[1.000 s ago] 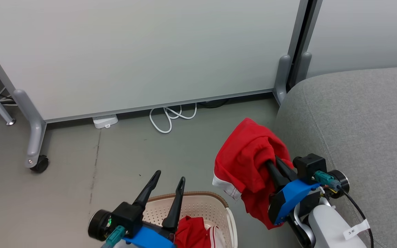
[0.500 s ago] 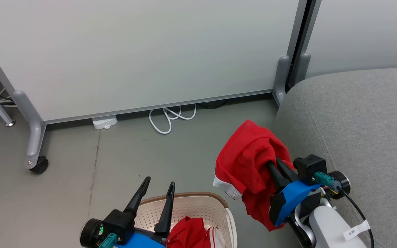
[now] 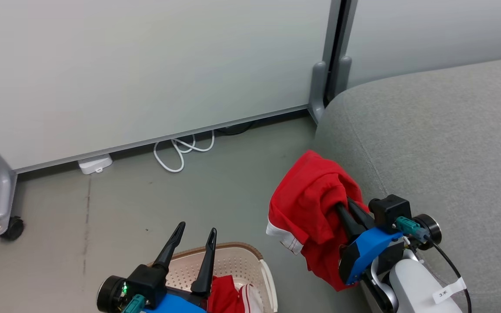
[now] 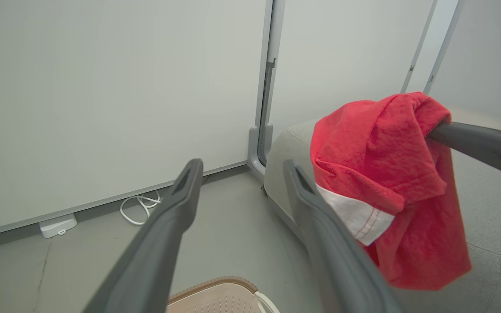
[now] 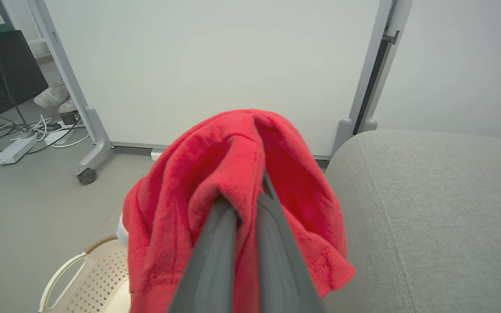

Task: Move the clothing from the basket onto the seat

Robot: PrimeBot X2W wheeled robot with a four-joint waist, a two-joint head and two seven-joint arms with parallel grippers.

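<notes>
A red fabric garment with white trim (image 3: 305, 204), judged soft and light, is pinched at a bunched fold by the right gripper (image 3: 342, 208) beside the light-grey upholstered sofa (image 3: 442, 143); the left gripper (image 3: 197, 227) is spread.

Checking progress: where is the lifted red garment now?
The red garment hangs from the shut fingers of the right gripper, lower right in the head view, beside the sofa.
</notes>
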